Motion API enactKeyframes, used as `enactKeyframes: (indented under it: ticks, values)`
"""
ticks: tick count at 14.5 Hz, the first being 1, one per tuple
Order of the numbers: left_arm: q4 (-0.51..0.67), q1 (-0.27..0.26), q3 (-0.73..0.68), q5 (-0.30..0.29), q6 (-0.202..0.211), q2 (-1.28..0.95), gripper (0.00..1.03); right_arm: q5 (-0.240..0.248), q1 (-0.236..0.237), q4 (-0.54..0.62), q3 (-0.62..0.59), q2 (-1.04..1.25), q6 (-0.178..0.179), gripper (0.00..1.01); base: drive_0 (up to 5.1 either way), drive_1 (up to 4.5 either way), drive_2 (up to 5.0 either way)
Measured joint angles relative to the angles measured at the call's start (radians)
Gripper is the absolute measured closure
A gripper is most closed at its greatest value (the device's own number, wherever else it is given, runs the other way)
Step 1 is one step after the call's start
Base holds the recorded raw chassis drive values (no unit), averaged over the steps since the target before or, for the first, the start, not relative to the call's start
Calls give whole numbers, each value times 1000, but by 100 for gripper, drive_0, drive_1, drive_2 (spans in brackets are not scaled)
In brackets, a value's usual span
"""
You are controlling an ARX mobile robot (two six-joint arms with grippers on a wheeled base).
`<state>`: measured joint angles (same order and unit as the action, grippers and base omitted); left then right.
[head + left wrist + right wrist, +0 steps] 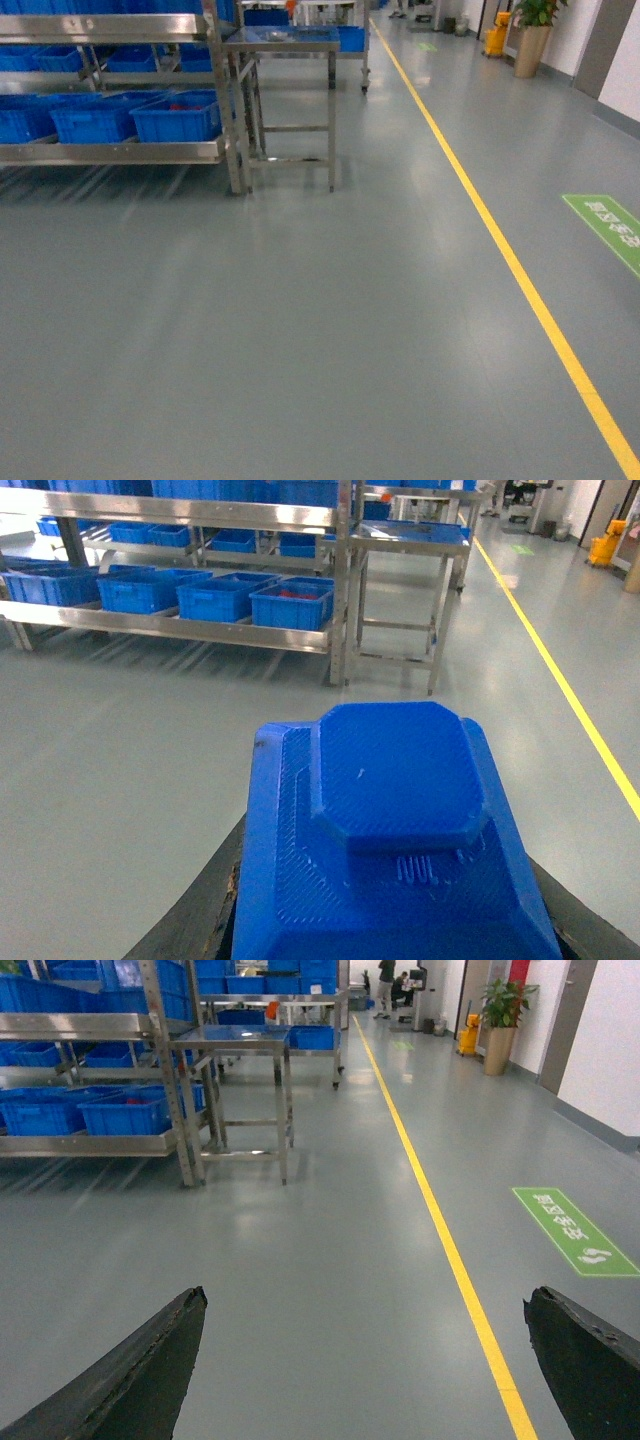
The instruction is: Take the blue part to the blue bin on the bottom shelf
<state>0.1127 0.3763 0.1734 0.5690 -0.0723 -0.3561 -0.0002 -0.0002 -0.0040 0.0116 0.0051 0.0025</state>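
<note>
The blue part (395, 810), a stepped block with an octagonal top, fills the lower left wrist view. My left gripper (395, 925) is shut on it, with black fingers (200, 915) showing on both sides. Far ahead stands the steel rack; its bottom shelf (110, 152) carries a row of blue bins. The rightmost blue bin (177, 118) holds something red; the left wrist view shows this blue bin (292, 605) too. My right gripper (365, 1300) is open above bare floor, holding nothing. Neither gripper shows in the head view.
A square steel table (285, 45) stands against the rack's right end. A yellow floor line (500, 250) runs down the aisle on the right, with a green floor sign (605, 225) beyond it. A potted plant (530, 40) and a yellow bucket (497, 40) stand far back.
</note>
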Motion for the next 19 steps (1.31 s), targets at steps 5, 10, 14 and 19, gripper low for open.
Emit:
enactKeyframes:
  ticks: [5, 10, 14, 19]
  values:
    - [0, 0, 0, 0, 0, 0, 60, 0, 0, -2, 0, 0, 0, 3, -4, 410, -417]
    - [0, 0, 0, 0, 0, 0, 60, 0, 0, 3, 0, 0, 0, 3, -5, 408, -419]
    - [2, 0, 0, 0, 0, -1, 60, 0, 0, 2, 0, 0, 0, 3, -6, 407, -420]
    - [-3, 0, 0, 0, 0, -1, 60, 0, 0, 0, 0, 0, 0, 3, -6, 407, -420]
